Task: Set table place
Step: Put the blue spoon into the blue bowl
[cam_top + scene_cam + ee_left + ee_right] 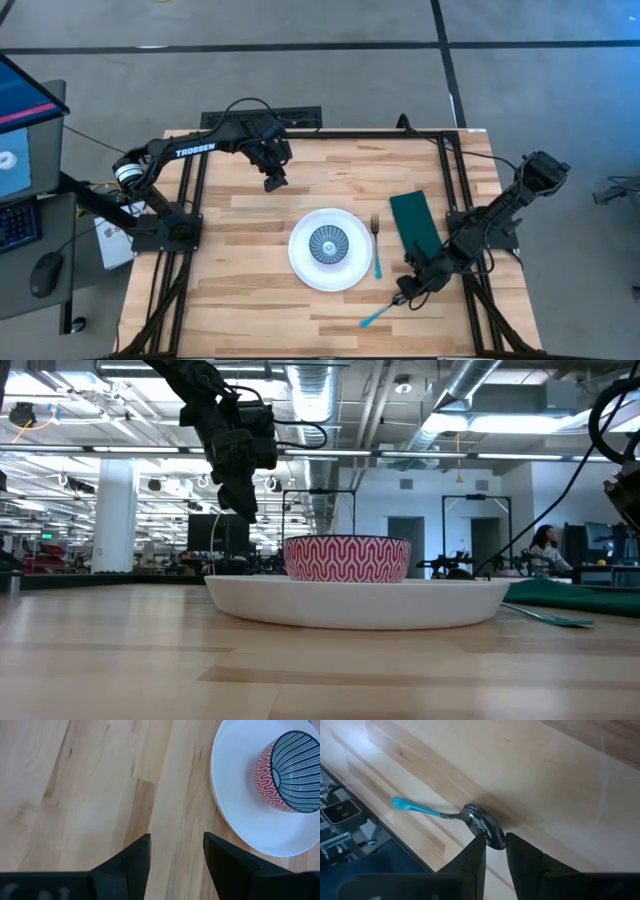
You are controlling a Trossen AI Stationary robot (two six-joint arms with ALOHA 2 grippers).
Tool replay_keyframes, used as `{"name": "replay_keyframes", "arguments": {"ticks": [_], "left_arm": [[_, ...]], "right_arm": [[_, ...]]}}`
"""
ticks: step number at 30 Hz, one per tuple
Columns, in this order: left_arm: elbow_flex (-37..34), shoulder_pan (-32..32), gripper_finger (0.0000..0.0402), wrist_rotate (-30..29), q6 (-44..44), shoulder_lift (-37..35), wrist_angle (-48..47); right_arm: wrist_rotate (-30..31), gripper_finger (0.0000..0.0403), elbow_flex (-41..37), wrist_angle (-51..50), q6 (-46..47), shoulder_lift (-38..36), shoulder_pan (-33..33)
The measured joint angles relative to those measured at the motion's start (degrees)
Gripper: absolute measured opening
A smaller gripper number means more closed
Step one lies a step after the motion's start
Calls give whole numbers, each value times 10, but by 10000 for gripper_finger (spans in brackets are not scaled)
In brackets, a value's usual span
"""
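A white round plate (330, 272) lies on the wooden table (240, 290), with a small bowl (328, 243) standing in it; the bowl is blue-striped inside and red-patterned outside (347, 559). A turquoise-handled fork (377, 250) lies right of the plate, and a dark green cloth (415, 222) lies right of the fork. My right gripper (495, 842) is near the front right, shut on a turquoise-handled spoon (378, 317). My left gripper (175, 855) is open and empty, raised above the table on the far side of the plate (240, 815). My right gripper pinches the spoon's metal bowl end (487, 829) between its two fingertips. The turquoise handle (415, 807) sticks out away from the fingers, toward the table's near edge. I cannot tell whether the spoon is off the table.
The table's black frame rails (455, 170) run along the left and right sides by the arm bases. Bare wood lies left of the plate and along the near edge. A monitor, keyboard and mouse (45, 272) stand off the table's left side.
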Motion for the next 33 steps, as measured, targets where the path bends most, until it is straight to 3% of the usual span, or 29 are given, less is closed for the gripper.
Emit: {"name": "replay_keyframes", "arguments": {"ticks": [14,22,25,30,33], "left_arm": [[0,0,171,0,-1,0,-2],[0,0,171,0,-2,0,-1],[0,0,171,0,-2,0,-2],[0,0,171,0,-6,0,-2],[0,0,171,0,-6,0,-2]], "right_arm": [[29,98,0,-10,-1,1,0],[11,96,2,61,2,72,-1],[9,82,2,81,11,86,-1],[10,24,2,117,-15,89,-1],[29,24,0,130,-35,91,-1]]}}
